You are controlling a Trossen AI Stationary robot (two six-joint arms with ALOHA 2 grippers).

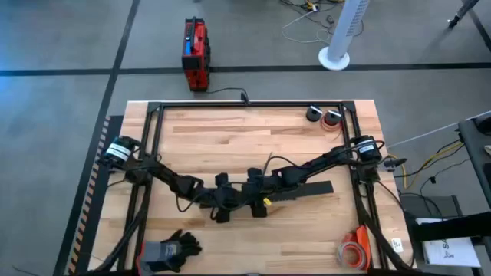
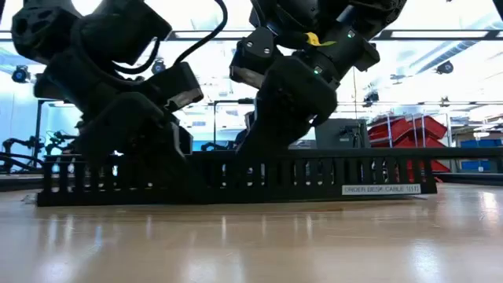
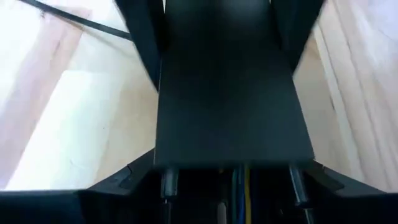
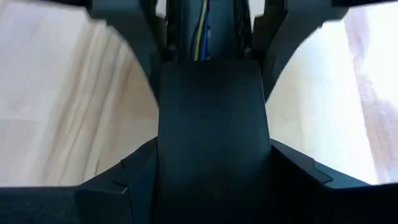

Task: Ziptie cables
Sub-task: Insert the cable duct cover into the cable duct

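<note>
A long black slotted strip (image 2: 236,177) lies flat along the table's middle (image 1: 303,192). Both arms meet over its left half. My left gripper (image 1: 224,201) and my right gripper (image 1: 257,195) come down on it side by side, the left one (image 2: 134,145) nearer the strip's left end, the right one (image 2: 275,130) near its middle. Thin yellow and blue strands (image 4: 200,37) show at the left gripper's base; I cannot tell whether they are the cables. A thin dark wire (image 3: 68,17) of my own arm loops above the wood beside the strip. My left gripper straddles the strip's flat black top (image 3: 230,124) from above, one finger on each long side, lying across it. The strip rests on the table. The fingertips are hidden by the strip. My right gripper straddles the same flat top (image 4: 211,137) from above, one finger on each long side, across the strip, facing the left gripper. The strip stays flat on the table. Its fingertips are hidden too.
A black frame (image 1: 153,115) rims the table. Two small rolls (image 1: 322,115) sit at the far right corner, black gloves (image 1: 173,249) at the near left, and an orange roll (image 1: 353,249) at the near right. Bare wood lies in front of the strip (image 2: 251,236).
</note>
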